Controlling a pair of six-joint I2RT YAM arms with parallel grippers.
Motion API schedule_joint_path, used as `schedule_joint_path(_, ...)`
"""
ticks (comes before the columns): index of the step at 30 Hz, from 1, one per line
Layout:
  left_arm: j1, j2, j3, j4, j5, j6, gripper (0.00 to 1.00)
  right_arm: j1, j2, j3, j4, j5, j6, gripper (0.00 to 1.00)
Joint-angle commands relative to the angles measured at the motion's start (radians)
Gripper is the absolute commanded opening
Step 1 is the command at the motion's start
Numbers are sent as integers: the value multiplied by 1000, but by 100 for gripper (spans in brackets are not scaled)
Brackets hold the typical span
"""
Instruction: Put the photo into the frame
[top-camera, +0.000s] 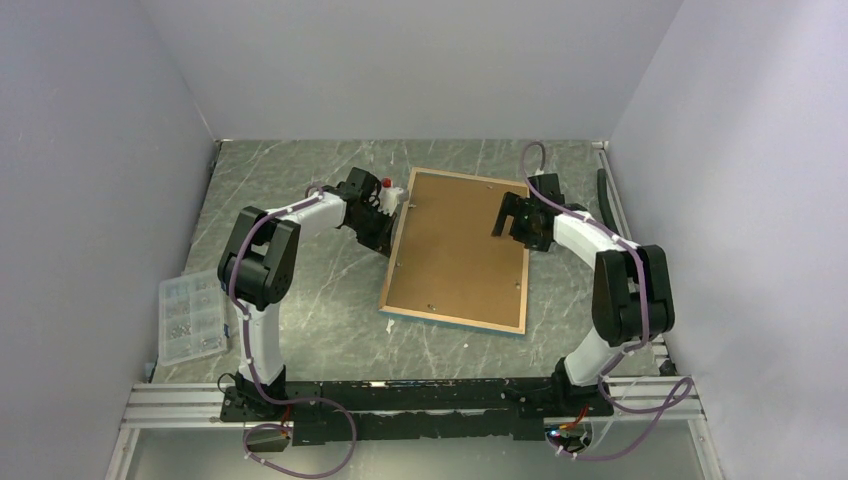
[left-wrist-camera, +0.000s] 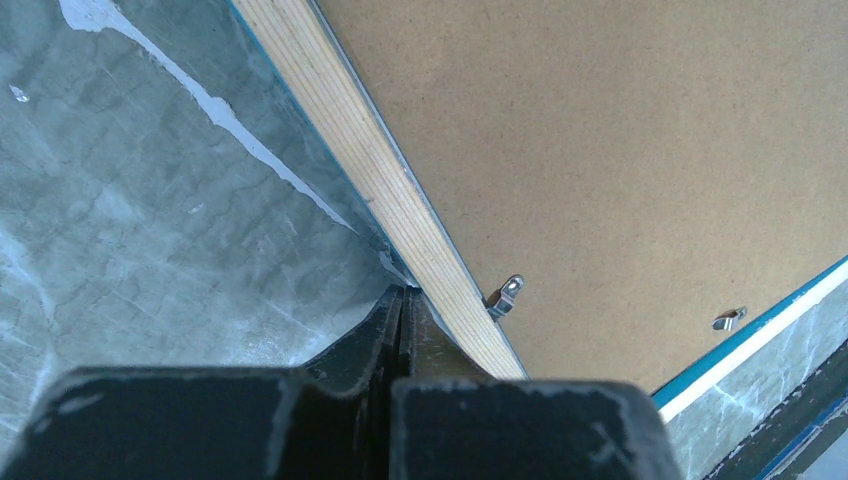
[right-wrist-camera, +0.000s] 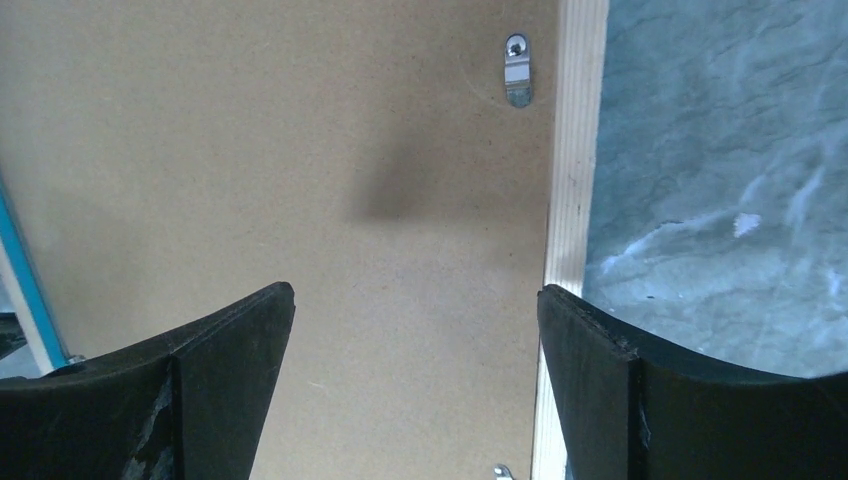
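Observation:
The frame lies face down on the marbled table, its light wood back edges up and a thin blue rim at the table. A brown hardboard backing panel fills it. The photo is hidden. My left gripper is shut, its tips low against the frame's left wood edge, with nothing seen between them. My right gripper hovers open over the backing panel near the right wood edge. Its right finger is above that edge.
Small metal turn clips sit along the frame's inner edges. A clear plastic parts box lies at the table's left edge. A small white object with a red top is beside the left gripper. Walls close in on three sides.

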Motion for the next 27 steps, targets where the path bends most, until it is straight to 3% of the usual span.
schedule_joint_path(1,-10,-37,34,10,19,0,3,-3,43,-9,58,-19,17,95)
schedule_joint_path(13,-10,6,60,26,23,-10,3,0,86,-49,114,-79,57,93)
schedule_joint_path(22,19,-44,102,-51,40,8,3,9,-71,-16,88,-95,66,92)
schedule_joint_path(25,48,-69,99,-77,70,17,4,67,-135,-18,112,-111,75,91)
schedule_joint_path(27,65,-78,94,-95,96,13,11,137,-155,-11,127,-110,74,91)
